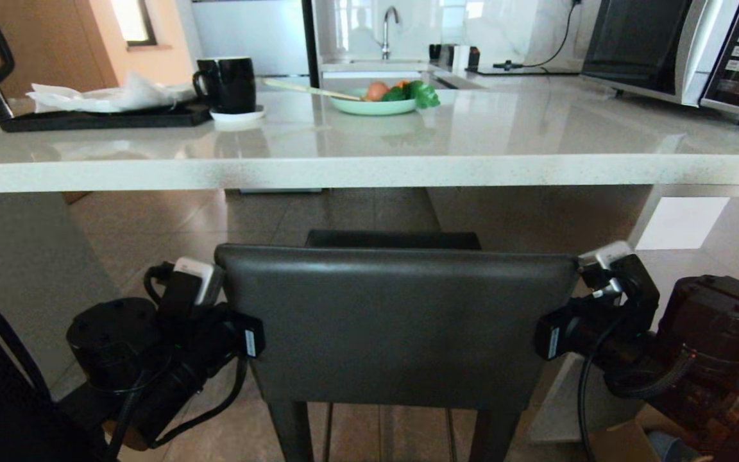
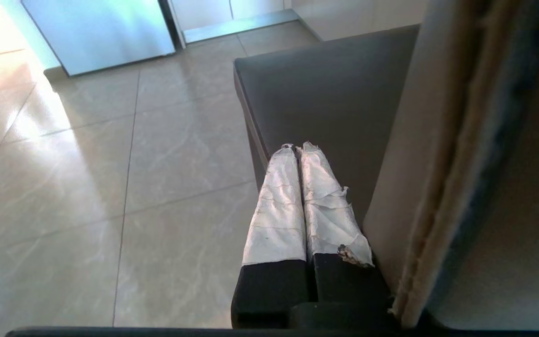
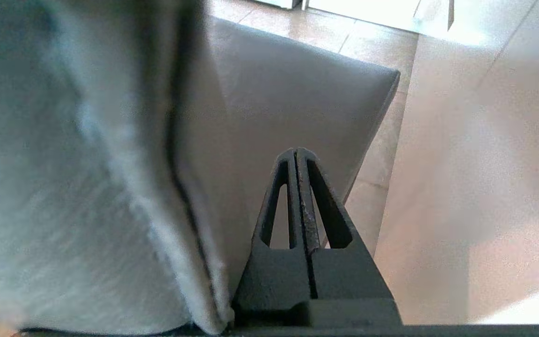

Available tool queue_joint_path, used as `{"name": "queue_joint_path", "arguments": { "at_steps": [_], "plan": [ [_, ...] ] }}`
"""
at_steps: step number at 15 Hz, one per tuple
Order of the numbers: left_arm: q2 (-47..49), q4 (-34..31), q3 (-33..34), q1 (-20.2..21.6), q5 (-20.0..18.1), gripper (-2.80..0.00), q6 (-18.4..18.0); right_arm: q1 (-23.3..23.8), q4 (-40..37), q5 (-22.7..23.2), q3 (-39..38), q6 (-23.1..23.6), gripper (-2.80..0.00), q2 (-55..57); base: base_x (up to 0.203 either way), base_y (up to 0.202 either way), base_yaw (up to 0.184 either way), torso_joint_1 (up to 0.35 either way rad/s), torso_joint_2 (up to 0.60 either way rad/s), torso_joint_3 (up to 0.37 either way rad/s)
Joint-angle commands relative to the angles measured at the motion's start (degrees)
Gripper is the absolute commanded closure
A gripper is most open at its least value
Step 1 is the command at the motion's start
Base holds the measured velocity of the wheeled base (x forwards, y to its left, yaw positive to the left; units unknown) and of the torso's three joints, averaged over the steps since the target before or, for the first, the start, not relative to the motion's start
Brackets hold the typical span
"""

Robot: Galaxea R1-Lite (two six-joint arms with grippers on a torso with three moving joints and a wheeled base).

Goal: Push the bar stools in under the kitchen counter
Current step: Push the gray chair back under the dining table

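So the bar stool (image 1: 395, 321) sits square between both arms, seat just short of the kitchen counter (image 1: 369, 172) surface edge. Left gripper (image 2: 297, 147) and right gripper (image 3: 296, 152) both have fingers clenched on nothing, each lying alongside a side edge of the backrest. It looks stiff but top-heavy on slim legs, so I'd push evenly at the backrest edges, not high up.

One bar stool (image 1: 395, 321) with a dark grey leather backrest stood upright, squarely facing the kitchen counter (image 1: 369, 170), its flat dark seat reaching toward the glossy, speckled off-white slab's front edge.
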State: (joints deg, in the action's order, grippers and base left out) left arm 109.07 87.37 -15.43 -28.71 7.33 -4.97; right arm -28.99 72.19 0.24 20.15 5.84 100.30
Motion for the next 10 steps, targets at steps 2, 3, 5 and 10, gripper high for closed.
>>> {"name": "queue_joint_path", "arguments": {
  "at_steps": [2, 3, 5, 10],
  "plan": [
    [0.53, 0.29, 0.05, 0.15, 0.32, 0.00, 0.05, -0.01, 0.39, -0.07, -0.11, 0.05, 0.00, 0.07, 0.184, 0.000, 0.003, 0.001, 0.00, 0.000],
    [0.53, 0.29, 0.05, 0.23, 0.32, 0.00, 0.05, -0.01, 0.40, -0.07, -0.19, 0.05, 0.00, 0.07, 0.182, 0.000, 0.000, 0.009, 0.00, 0.002],
    [0.53, 0.29, 0.05, 0.23, 0.32, 0.00, 0.05, -0.01, 0.40, -0.10, -0.29, 0.05, 0.00, 0.03, 0.060, 0.000, 0.001, 0.004, 0.00, 0.000],
    [-3.17, 0.29, 3.97, 0.18, 0.84, 0.00, 1.75, -0.01, 4.54, -3.11, -3.36, -0.06, 0.00, -2.00, 0.000, 0.000, 0.000, 0.000, 0.00, 0.000]
  ]
}}
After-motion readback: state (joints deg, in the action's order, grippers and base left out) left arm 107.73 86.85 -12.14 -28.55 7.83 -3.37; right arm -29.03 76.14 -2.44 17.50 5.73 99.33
